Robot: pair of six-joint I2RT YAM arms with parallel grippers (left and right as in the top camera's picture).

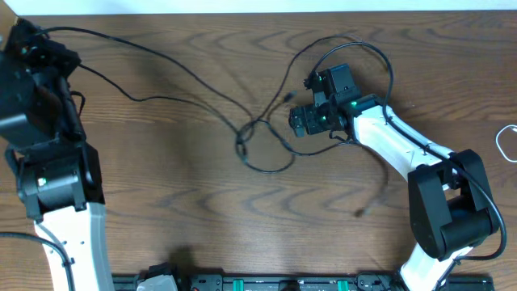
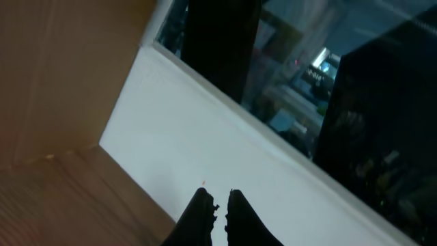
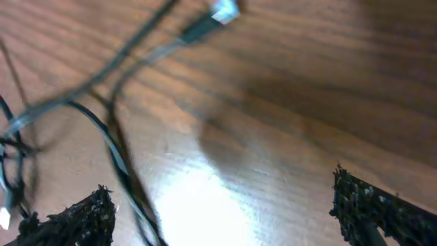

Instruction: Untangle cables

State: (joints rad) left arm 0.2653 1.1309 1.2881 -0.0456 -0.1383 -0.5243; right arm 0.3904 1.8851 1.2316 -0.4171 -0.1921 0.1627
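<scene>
— Thin black cords (image 3: 113, 147) sweep past closest, just inside one rough black finger (image 3: 75, 219) of the right gripper (image 3: 220, 184). Is it holding any?
— No. Its jaws stand wide apart above the brown wood-grain table (image 1: 161, 210), gripping nothing. The cords lie on the wood below, and a silver-tipped plug (image 3: 222, 12) lies beyond.
— Where's the knot?
— Near the table's middle, seen from overhead: a small tangle (image 1: 242, 145) with a loop hanging off it, just left of that gripper. One strand runs from it to the far-left corner, up to the left arm (image 1: 48, 162). Another arcs round behind the right gripper.
— And the white cord (image 1: 497, 139)?
— Well apart, at the right edge, partly out of frame.
— Left gripper (image 2: 218, 205)?
— Raised off the table, fingers pressed together, facing a white ledge (image 2: 205, 116) and dark glass (image 2: 369, 123). Whether a strand is pinched there, I cannot tell.
</scene>
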